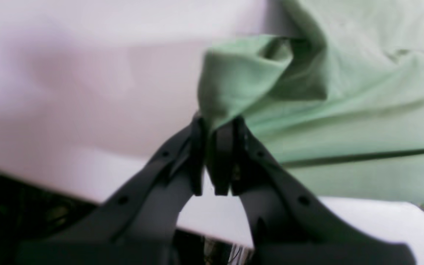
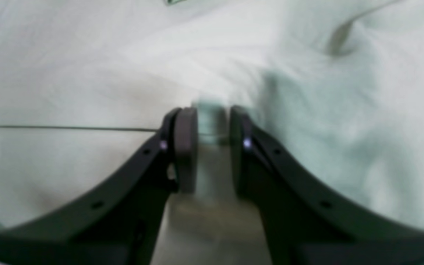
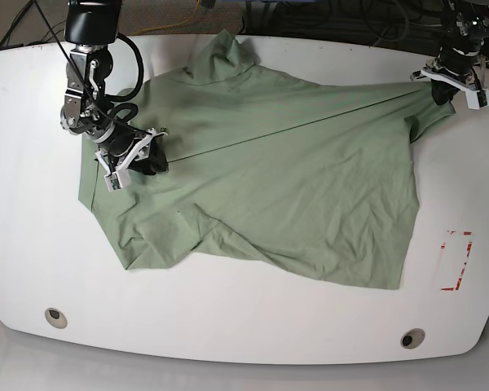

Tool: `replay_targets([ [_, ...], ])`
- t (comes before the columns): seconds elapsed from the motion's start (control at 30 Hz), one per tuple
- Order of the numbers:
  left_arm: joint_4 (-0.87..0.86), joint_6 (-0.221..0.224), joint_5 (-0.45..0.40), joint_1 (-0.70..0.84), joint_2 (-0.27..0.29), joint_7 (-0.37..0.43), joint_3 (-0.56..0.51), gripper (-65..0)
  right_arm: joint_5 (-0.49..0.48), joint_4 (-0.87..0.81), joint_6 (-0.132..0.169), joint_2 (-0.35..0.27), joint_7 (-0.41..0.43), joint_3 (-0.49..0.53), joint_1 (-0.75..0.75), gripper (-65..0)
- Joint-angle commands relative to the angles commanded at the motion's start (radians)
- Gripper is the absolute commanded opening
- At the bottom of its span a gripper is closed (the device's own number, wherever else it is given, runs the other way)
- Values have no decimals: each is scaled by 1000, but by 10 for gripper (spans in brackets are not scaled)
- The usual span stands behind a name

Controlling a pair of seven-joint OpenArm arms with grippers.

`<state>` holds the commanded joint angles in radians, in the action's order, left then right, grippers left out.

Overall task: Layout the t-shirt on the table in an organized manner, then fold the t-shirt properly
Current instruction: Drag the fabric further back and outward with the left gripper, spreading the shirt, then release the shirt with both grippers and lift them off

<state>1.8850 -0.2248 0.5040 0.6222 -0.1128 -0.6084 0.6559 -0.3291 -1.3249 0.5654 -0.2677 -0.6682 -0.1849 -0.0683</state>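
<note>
T-shirt [image 3: 277, 187]: pale sage-green, short-sleeved, no print; spread wrinkled across the middle of the table, one long straight crease running from the right arm's side up toward the far right corner.
T-shirt, near edge: uneven, with a folded-over flap at the near left; hem runs down the right side toward the red tape mark [image 3: 456, 261].
T-shirt, far edge: a bunched peak of cloth rises at the far middle.
Table [image 3: 244, 326]: white, smooth, curved edge; two round grey grommets [image 3: 55, 317] near the front edge, left and right.
Right gripper [image 2: 212, 141]: at the left of the base view, low over the shirt's left part; fingers nearly together with a small open gap between the pads.
Left gripper [image 1: 217, 127]: at the far right corner of the base view; fingers closed tight on a lifted corner of the shirt, the cloth puckering just above the tips, white tabletop behind.
Cables: dark and yellow, beyond the far table edge.
</note>
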Motion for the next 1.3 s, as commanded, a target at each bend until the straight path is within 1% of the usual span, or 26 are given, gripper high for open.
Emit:
replay_targets([
  [0.17, 0, 2, 0, 29, 5, 0, 40, -627, 0, -2, 0, 0, -9, 0, 0, -496],
  [0.3, 0, 2, 0, 43, 23, -3, 117, -625, 5, -3, 0, 15, -37, 0, 3, -495],
  [0.33, 0, 2, 0, 43, 23, -9, 132, -624, 5, -3, 0, 17, -38, 0, 3, -495],
  [0.43, 0, 0, -2, 40, 23, -58, 170, -624, 5, -5, 0, 20, -40, 0, 3, -495],
  [0.47, 0, 0, -2, 38, 23, -87, 192, -624, 5, -5, 0, 21, -40, 0, 3, -495],
  [0.53, 0, 0, -2, 35, 21, -112, 212, -624, 5, -5, 0, 23, -40, 0, 2, -495],
  [0.63, 0, -2, 0, 35, 20, -124, 236, -624, 5, -5, 0, 26, -40, 0, 0, -495],
  [0.8, 11, -3, 2, 34, 15, -124, 233, -624, 2, -5, 0, 28, -40, 0, -2, -495],
  [0.87, 31, -21, 2, 26, 15, -124, 229, -624, 2, -6, 0, 28, -40, 0, -2, -495],
  [0.9, 41, -48, 0, 12, 15, -124, 216, -624, 2, -8, 0, 26, -40, 0, -2, -495],
  [0.97, 46, -71, -2, -3, 15, -124, 204, -624, 2, -17, 0, 26, -40, 0, -2, -494],
  [1.0, 46, -94, -5, -20, 8, -124, 192, -624, 5, -37, 0, 26, -40, 0, -5, -479],
  [1.07, 46, -114, -5, -43, -20, -124, 172, -621, 2, -68, -5, 26, -41, 0, -11, -433],
  [1.1, 46, -121, -5, -61, -35, -124, 147, -605, 2, -95, -6, 26, -41, 0, -25, -388],
  [1.13, 46, -124, -5, -69, -43, -124, 129, -589, 2, -110, -8, 26, -41, 0, -29, -359],
  [1.17, 46, -124, -5, -80, -51, -124, 107, -560, 2, -135, -8, 28, -41, 0, -34, -311],
  [1.2, 46, -124, -5, -87, -54, -124, 94, -537, 3, -150, -8, 28, -41, 0, -35, -283],
  [1.27, 46, -123, -5, -118, -68, -124, 64, -458, 0, -189, -8, 28, -41, 0, -40, -204],
  [1.3, 46, -123, -5, -135, -71, -124, 54, -406, 0, -213, -8, 28, -41, 0, -44, -164],
])
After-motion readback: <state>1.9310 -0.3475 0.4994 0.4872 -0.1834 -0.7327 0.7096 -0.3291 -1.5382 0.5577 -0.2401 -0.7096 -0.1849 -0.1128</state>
